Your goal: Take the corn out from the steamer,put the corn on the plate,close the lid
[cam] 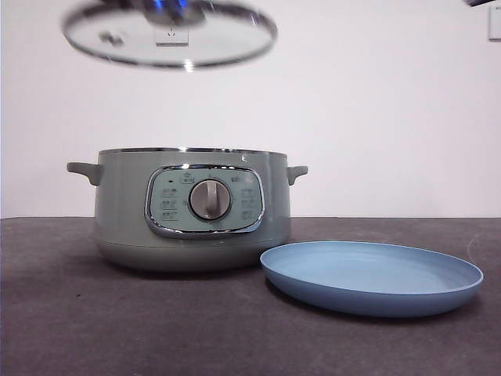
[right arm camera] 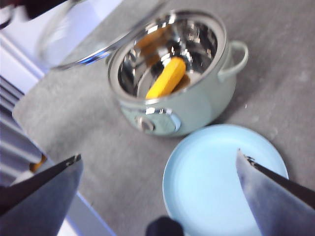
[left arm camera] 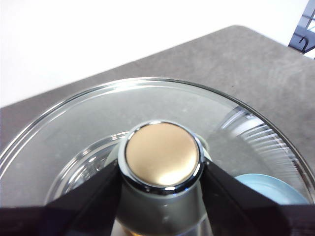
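The sage-green steamer [cam: 192,207] stands uncovered on the dark table. Inside its metal bowl lies the yellow corn [right arm camera: 167,77]; the front view hides it behind the pot wall. The glass lid [cam: 168,31] hangs tilted high above the pot's left side. My left gripper [left arm camera: 162,172] is shut on the lid's knob [left arm camera: 162,156], one jaw on each side. The light-blue plate [cam: 372,274] lies empty to the right of the steamer [right arm camera: 197,110]. My right gripper [right arm camera: 158,156] hovers open high above the plate [right arm camera: 216,177] and the table's front, holding nothing.
A white wall stands behind the table. A black arm tip [cam: 481,2] shows in the front view's top right corner. The table's edge [right arm camera: 74,187] runs near the steamer's panel side in the right wrist view.
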`<state>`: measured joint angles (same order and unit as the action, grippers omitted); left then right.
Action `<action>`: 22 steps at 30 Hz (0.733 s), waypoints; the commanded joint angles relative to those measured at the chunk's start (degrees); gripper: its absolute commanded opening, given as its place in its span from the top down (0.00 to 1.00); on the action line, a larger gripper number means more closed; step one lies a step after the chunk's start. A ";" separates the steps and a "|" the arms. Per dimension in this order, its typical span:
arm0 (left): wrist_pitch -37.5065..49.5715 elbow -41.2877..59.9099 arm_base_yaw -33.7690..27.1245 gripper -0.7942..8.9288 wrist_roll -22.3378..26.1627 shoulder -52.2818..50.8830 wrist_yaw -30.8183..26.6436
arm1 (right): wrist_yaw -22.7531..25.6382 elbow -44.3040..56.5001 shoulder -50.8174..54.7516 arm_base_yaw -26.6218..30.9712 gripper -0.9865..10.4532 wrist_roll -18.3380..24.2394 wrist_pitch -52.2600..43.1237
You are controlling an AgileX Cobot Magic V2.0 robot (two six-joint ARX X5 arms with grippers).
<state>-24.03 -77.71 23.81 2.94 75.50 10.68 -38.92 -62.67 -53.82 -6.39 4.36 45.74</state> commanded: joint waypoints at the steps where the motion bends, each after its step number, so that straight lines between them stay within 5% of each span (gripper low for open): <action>1: -1.11 -1.20 0.20 0.93 -0.28 -6.54 0.28 | -0.07 -0.07 -1.97 -1.73 0.34 -4.52 -4.42; 6: -7.82 -1.20 0.20 0.93 -0.35 -15.80 -0.04 | 0.57 -0.09 -7.02 -7.13 0.34 -10.51 -14.40; 10: -13.55 -1.20 0.20 0.93 -0.37 -22.77 -0.11 | 5.95 -0.83 -12.74 -13.03 0.34 -14.08 -21.66; 22: -25.88 -1.20 0.20 0.93 -1.46 -34.67 -3.17 | 25.55 -21.84 -38.32 -28.65 0.34 -13.81 -18.93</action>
<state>-52.42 -77.91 23.86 1.87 41.60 7.18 -14.74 -82.30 -89.78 -34.20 -9.26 26.35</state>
